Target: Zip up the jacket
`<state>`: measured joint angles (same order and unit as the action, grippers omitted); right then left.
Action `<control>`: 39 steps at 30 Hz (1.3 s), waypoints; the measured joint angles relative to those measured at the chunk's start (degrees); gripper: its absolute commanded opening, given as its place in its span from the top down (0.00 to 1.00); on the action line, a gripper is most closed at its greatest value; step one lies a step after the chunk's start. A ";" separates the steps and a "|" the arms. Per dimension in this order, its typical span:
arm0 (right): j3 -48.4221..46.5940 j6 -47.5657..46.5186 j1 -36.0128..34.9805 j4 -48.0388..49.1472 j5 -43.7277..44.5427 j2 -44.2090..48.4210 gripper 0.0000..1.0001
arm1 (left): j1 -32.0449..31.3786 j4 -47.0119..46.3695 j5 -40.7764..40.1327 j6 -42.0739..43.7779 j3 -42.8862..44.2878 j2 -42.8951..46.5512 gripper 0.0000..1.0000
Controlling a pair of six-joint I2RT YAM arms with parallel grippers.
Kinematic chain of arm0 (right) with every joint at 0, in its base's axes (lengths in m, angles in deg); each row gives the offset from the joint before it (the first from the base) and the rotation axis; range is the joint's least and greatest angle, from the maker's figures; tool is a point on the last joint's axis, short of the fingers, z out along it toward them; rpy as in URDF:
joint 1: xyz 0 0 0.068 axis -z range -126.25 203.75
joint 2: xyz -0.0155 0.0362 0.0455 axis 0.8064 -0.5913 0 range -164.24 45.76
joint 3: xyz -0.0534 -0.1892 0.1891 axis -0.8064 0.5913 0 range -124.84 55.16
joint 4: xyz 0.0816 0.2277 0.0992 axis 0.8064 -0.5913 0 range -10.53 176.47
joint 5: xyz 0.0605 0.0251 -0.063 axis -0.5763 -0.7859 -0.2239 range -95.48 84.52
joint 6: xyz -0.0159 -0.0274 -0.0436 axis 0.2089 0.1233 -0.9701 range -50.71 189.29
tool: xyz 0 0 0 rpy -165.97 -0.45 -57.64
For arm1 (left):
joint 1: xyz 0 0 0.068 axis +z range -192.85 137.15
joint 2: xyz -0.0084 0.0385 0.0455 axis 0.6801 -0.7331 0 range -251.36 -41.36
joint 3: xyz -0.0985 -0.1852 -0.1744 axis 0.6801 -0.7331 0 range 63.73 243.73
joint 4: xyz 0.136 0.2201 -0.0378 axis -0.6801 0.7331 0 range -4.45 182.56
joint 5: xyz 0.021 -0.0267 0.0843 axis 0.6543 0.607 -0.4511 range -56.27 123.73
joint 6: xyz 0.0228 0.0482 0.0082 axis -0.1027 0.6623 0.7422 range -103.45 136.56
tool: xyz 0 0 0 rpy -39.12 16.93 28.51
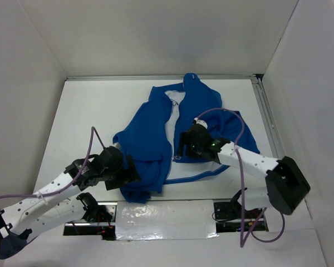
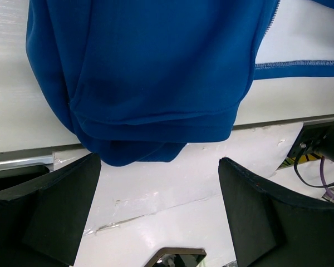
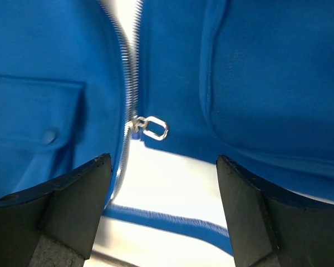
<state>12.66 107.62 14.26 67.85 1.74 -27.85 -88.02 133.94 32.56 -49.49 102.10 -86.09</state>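
– Blue cloth lies on both sides of the right pincer (image 3: 162, 164), and nothing is in it: its jaws stand wide apart. Where is the jacket (image 1: 156, 139) for this step?

– It is spread on the table (image 1: 100, 111) under and ahead of that pincer. The front is up and unzipped, with white lining (image 1: 173, 119) showing along the gap. The slider's ring pull (image 3: 155, 128) lies just ahead of the right pincer, about centred between its 2 fingers, at the low end of the zipper teeth (image 3: 131, 67).

– So the step in hand, I judge, is taking that pull?

– Yes. The pincer should go forward and down until the ring sits between the pads, then close on the ring alone. The ring is small and rests against the cloth, so a shallow close would likely pinch fabric or slip off the metal.

– And the left pincer (image 2: 158, 164)?

– It is also wide open and empty. The jacket's bunched lower edge (image 2: 156, 128) is just beyond its fingertips, not touching them. I would have it pin that edge before any pull. Without an anchor below the slider, the whole jacket would probably drag along instead of the teeth meshing.

– Anything to check?

– Whether both rows of teeth are seated in the slider, which I cannot tell from these views. Pull slowly along the line of the teeth, away from the left pincer.
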 measured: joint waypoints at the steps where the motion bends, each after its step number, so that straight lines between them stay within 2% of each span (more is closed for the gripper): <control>1: -0.61 0.83 -0.02 -0.04 0.09 -2.08 0.19 | 0.00 -0.04 -0.02 0.00 0.00 -0.04 0.01; 6: -3.89 4.46 -0.35 -0.48 1.75 -11.56 0.25 | 0.00 -1.51 1.55 0.17 -1.03 1.01 0.01; 17: -13.73 10.43 -5.68 -3.21 10.47 -24.30 0.24 | -0.04 -3.82 4.00 1.60 -3.89 4.94 0.01; 28: -20.50 15.37 -7.19 -9.94 17.90 -30.05 0.24 | -0.15 -3.67 3.98 1.62 -4.07 6.01 0.01; 39: -17.55 15.17 -8.39 -10.56 19.98 -26.77 0.22 | -0.15 -3.67 3.96 1.90 -4.09 6.67 0.01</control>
<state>-4.89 122.79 5.87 57.30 21.72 -54.62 -88.17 130.26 36.52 -47.58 98.01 -79.42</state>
